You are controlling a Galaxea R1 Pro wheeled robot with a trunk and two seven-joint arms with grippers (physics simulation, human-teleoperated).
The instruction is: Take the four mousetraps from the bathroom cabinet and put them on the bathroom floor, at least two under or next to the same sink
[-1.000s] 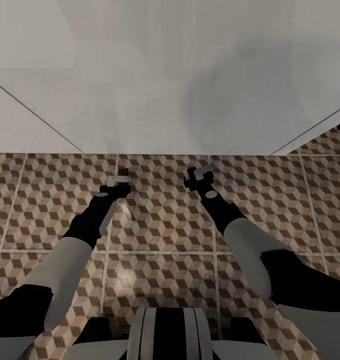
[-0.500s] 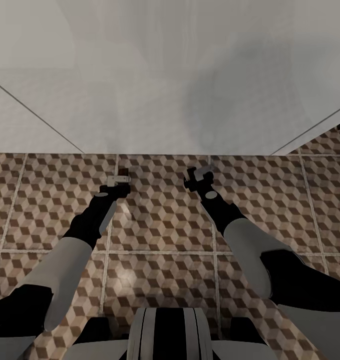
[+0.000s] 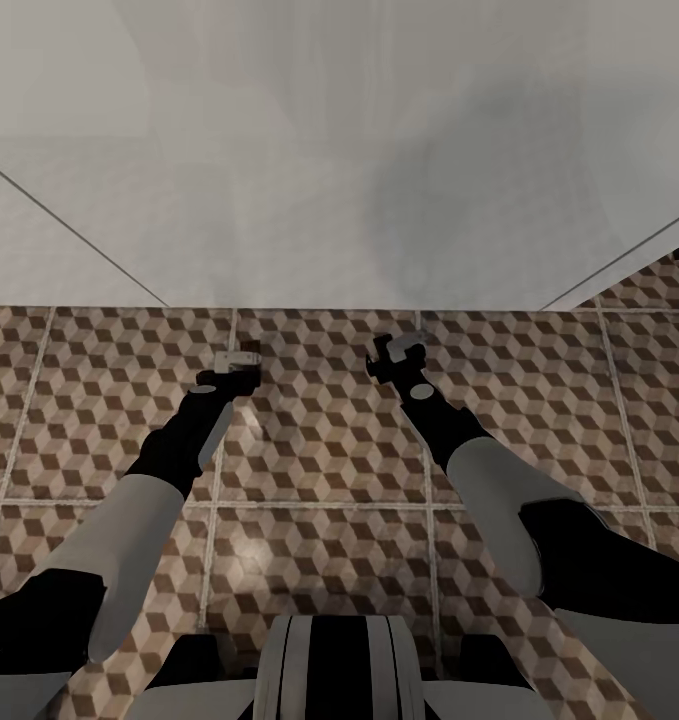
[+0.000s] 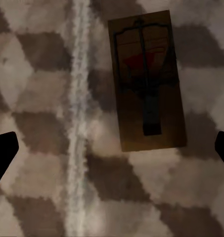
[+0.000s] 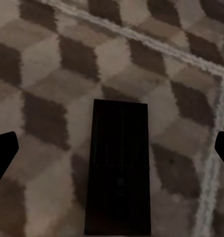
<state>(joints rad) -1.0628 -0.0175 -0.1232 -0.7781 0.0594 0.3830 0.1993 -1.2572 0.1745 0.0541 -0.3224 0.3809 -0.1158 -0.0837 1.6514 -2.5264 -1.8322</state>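
Nothing has moved since the earlier frames: your arms, the traps and the camera all sit as they did a second ago. You have both arms stretched forward over the floor [image 3: 319, 470], with the pale wall [image 3: 339, 150] rising beyond it at 12 o'clock.

Your left gripper [image 3: 241, 362] hangs just above the tiles, a little short of the wall's foot. Its wrist view looks straight down on a mousetrap [image 4: 146, 81] lying flat on the tiles, wire and red mark facing up, just beside a pale grout line [image 4: 78, 118]. Both dark fingertips [image 4: 3, 153] stand wide apart at the picture's edges, well clear of the board, so the left gripper is released and holds nothing. From the head, a sliver of that trap [image 3: 247, 348] peeks out at the gripper's 12 o'clock.

Your right gripper [image 3: 397, 352] hovers at about the same depth, toward 3 o'clock from the left one. Its wrist view shows a second trap [image 5: 119, 168], which reads as a dark, nearly black rectangle lying flat on the tiles; its wire and mark cannot be made out. Those fingertips [image 5: 4, 150] are likewise spread to the picture's edges and touch nothing, so this gripper is released too. A grout line [image 5: 141, 37] crosses the tiles beyond the board.

Both traps rest on the same cube-patterned floor near the wall.
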